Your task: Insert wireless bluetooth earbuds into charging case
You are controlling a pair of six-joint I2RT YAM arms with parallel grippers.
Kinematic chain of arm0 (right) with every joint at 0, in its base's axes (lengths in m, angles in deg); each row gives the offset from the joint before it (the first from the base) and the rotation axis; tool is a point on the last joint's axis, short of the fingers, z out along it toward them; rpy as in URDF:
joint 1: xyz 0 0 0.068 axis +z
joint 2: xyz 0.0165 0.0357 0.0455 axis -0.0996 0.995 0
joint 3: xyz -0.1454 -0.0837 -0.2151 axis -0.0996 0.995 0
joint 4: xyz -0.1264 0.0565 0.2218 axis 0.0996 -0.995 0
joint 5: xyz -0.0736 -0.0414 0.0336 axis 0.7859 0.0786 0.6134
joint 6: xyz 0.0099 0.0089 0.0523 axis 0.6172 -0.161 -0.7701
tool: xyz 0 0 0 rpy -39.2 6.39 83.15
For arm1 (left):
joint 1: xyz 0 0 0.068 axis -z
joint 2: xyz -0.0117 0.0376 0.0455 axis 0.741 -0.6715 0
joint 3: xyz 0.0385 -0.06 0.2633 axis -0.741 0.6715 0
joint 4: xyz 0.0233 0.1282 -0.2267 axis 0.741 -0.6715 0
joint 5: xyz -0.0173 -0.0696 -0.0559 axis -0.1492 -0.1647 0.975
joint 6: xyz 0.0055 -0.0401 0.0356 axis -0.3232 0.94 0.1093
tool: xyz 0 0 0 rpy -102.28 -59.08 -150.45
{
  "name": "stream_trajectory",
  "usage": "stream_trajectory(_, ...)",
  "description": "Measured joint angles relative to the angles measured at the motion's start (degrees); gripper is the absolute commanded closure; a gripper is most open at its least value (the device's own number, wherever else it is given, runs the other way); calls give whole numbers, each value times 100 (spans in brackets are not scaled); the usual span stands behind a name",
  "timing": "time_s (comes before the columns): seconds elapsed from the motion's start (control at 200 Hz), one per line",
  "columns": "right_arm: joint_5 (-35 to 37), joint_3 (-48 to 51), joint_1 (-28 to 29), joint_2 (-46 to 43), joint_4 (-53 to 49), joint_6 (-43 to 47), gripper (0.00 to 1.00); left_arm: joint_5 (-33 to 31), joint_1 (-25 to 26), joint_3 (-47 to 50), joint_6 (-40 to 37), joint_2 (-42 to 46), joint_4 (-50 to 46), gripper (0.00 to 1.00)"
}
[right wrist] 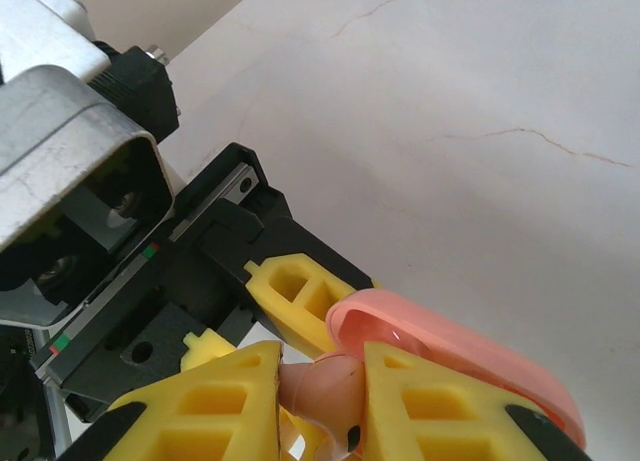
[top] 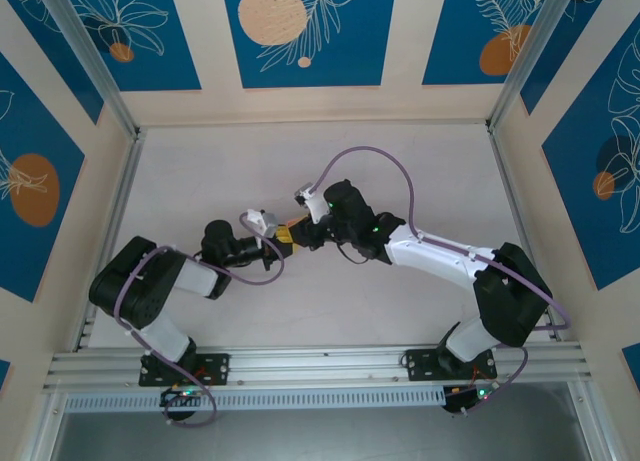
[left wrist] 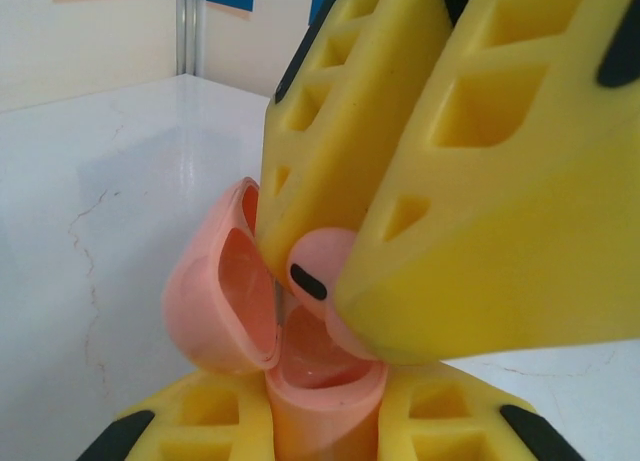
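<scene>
Over the white tabletop (top: 330, 171), the left gripper (left wrist: 325, 423) is clenching the pink case (left wrist: 215, 306), its lid standing open. The right gripper (right wrist: 322, 386) is pinching 1 pink earbud (left wrist: 318, 253) between its fingertips, just over the case's open mouth.

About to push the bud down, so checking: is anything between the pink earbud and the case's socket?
Nothing visible. The lid is swung open to one side, and the pink earbud, pinched in the right fingers, hangs at the open mouth of the charging case, which the left fingers grip.
</scene>
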Motion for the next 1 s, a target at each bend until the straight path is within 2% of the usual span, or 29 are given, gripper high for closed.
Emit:
stream_trajectory(0.605, 269, -31, 63, 0, 234, 190, 76, 70, 11, 0, 11, 173, -162, 81)
stream_trajectory(1.0, 166, -31, 103, 0, 304, 199, 76, 68, 11, 0, 11, 372, -393, 81)
